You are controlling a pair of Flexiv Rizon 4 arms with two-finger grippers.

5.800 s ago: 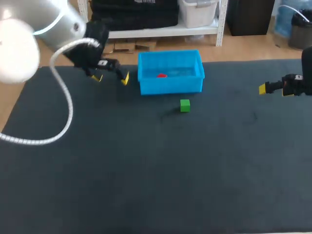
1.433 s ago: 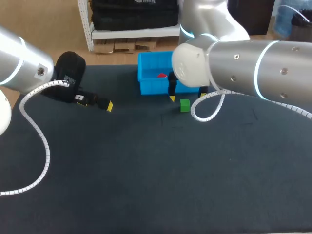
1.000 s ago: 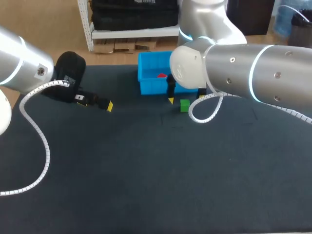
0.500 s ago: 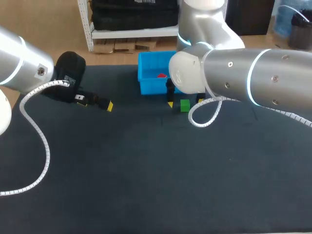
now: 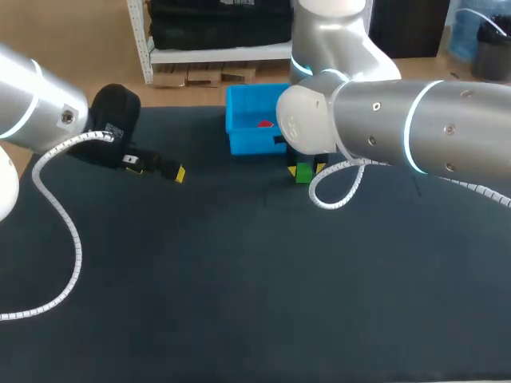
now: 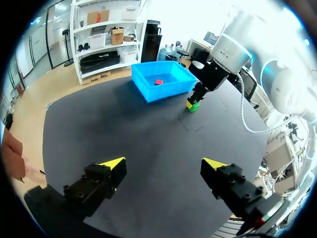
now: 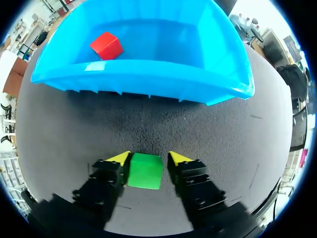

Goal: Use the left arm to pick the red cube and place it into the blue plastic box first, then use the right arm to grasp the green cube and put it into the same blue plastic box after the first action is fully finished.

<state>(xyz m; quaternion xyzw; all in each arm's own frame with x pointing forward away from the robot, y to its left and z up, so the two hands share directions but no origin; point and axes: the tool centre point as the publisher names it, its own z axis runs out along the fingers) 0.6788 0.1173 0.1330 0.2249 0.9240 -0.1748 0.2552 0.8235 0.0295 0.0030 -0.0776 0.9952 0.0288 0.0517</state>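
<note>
Right wrist view, and the right gripper (image 7: 148, 159) is down at the table (image 7: 213, 124), one yellow-tipped finger on each side of the green cube (image 7: 145, 171). One tip looks to be against the cube's side and the other shows a sliver of gap, so I call the fingers open around it, not pinching yet. The cube sits square between them, flat faces toward the tips, with no long axis to line up.

Straight ahead of the fingers, past a short strip of bare table, runs the near wall of the blue box (image 7: 148, 82). Inside, toward its near wall and off to one end, lies the red cube (image 7: 106, 45), so the first half of the job looks done. That's the line that matters. Once the cube is gripped, it's up, forward over that near wall, and release.

From the head view, the box stands at the table's far edge, about mid-way along. The left gripper (image 5: 157, 168) hangs toward the left edge, well apart from the cube, fingers spread wide with nothing between them. The right arm is plainly the nearer.
</note>
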